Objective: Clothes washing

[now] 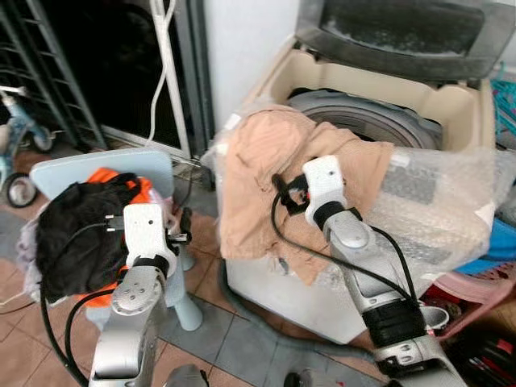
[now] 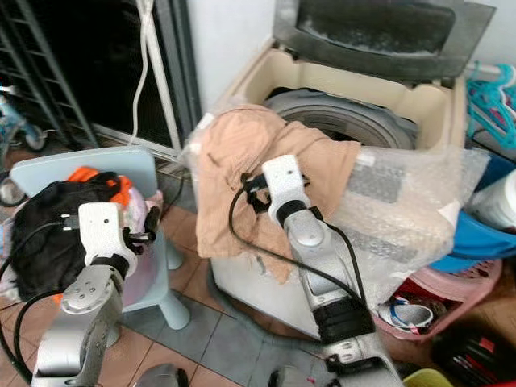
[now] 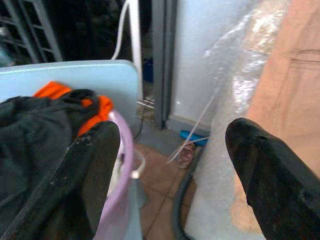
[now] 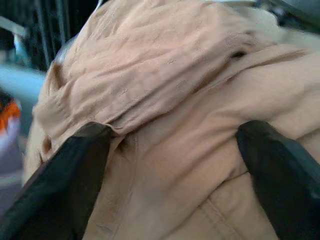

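Note:
A tan garment (image 1: 266,173) hangs over the front left corner of the open top-load washing machine (image 1: 455,109), partly covering the drum opening (image 1: 363,121). My right gripper (image 4: 175,135) is open, its fingers (image 4: 75,175) spread wide against the tan cloth. It sits midway up the garment in the left eye view (image 1: 292,192). To the left, a black garment (image 1: 76,230) and an orange one (image 1: 109,175) lie heaped in a purple basket (image 3: 122,165) on a pale blue chair (image 1: 97,165). My left gripper (image 3: 172,135) is open and empty beside the basket's rim.
Bubble wrap (image 1: 439,201) covers the machine's front and right side. The lid (image 1: 403,32) stands raised. A grey hose (image 1: 242,310) runs along the tiled floor. A pink basket (image 1: 476,290) sits to the right. A white pipe (image 1: 165,64) and a dark doorway are behind the chair.

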Robot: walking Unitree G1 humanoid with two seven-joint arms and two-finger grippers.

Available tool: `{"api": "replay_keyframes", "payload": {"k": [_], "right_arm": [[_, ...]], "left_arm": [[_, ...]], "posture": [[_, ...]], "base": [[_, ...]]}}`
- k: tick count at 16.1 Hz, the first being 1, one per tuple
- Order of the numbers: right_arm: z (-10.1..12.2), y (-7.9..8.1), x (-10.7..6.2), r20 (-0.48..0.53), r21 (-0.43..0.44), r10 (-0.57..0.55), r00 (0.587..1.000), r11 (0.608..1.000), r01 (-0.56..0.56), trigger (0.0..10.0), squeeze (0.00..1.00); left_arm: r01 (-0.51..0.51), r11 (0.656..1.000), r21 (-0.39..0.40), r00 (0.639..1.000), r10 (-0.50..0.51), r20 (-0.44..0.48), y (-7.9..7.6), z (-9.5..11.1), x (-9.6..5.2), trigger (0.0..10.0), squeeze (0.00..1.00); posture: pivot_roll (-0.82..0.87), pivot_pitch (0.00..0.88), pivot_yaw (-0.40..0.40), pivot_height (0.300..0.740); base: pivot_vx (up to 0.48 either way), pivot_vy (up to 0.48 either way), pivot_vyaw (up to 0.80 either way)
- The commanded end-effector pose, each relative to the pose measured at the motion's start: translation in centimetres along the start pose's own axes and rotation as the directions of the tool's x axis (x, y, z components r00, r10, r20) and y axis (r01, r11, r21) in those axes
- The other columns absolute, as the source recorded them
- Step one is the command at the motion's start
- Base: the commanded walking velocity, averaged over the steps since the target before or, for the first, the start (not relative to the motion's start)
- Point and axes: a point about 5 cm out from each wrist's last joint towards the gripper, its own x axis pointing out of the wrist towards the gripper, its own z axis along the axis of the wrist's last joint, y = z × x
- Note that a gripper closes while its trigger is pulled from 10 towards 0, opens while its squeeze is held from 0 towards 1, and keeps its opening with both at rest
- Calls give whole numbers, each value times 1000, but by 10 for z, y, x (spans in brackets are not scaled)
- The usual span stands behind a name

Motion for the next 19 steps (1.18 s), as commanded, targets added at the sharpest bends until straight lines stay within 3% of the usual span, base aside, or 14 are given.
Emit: {"api": "replay_keyframes", "payload": {"k": [1,4,5,6,7,8,9,10,11,12,13,14,15,19], "right_arm": [[-12,-17,-4,-95,113,-98,991,988,108,10000,1000],[-2,-22,-1,-107,202,-156,982,964,175,10000,1000],[2,-14,0,-101,175,-128,987,974,144,10000,1000],[3,2,1,-96,148,-67,993,986,81,10000,396],[2,11,1,-103,107,-33,994,993,44,10000,35],[-2,26,2,-119,57,16,993,998,-9,9216,0],[-3,34,3,-121,32,42,992,999,-38,4941,0],[-5,42,4,-131,12,69,989,998,-68,2941,0],[-4,50,5,-132,19,92,987,996,-91,4706,0],[-3,53,6,-122,-12,101,987,995,-104,8941,0],[-6,57,7,-133,-38,114,985,992,-120,9059,0],[-9,58,10,-138,-82,119,983,988,-131,3686,0],[-12,57,12,-141,-109,112,984,986,-128,0,0],[-8,40,24,-123,-176,30,992,983,-52,0,0]], "left_arm": [[6,1000,-2,1000,-6,-12,0,0,2,10000,0],[0,1000,-6,1000,0,-16,-1,0,2,10000,0],[-1,1000,-6,1000,0,-18,-1,-1,2,10000,0],[0,1000,-6,1000,0,-22,-1,-1,3,10000,0],[1,1000,-6,1000,-1,-23,-2,-1,4,10000,0],[6,1000,-6,1000,-6,-23,-3,-1,5,10000,0],[8,1000,-6,1000,-8,-23,-4,-1,5,10000,0],[9,1000,-7,1000,-9,-23,-4,0,6,10000,0],[7,1000,-8,1000,-7,-22,-4,0,6,10000,0],[5,1000,-8,1000,-5,-23,-4,0,7,10000,0],[2,1000,-9,1000,-2,-25,-4,-1,7,10000,0],[3,1000,-10,1000,-3,-26,-5,-1,8,10000,0],[5,1000,-10,1000,-5,-26,-6,-1,8,10000,0],[-2,1000,-12,1000,2,-27,-6,-2,8,10000,0]], "posture": [[-1,0,-3,740],[2,0,-4,740],[0,0,-3,740],[-2,0,-3,740],[-1,0,-2,740],[-1,0,-3,740],[0,0,-5,740],[2,0,-6,740],[5,0,-9,740],[6,0,-11,740],[5,0,-13,740],[4,0,-15,740],[5,0,-16,740],[12,0,-23,740]], "base": [[0,0,0],[0,0,0],[0,0,0],[0,0,0],[0,0,0],[0,0,0],[0,0,0],[0,0,0],[0,0,0],[0,0,0],[0,0,0],[0,0,0],[0,0,0],[0,0,0]]}}
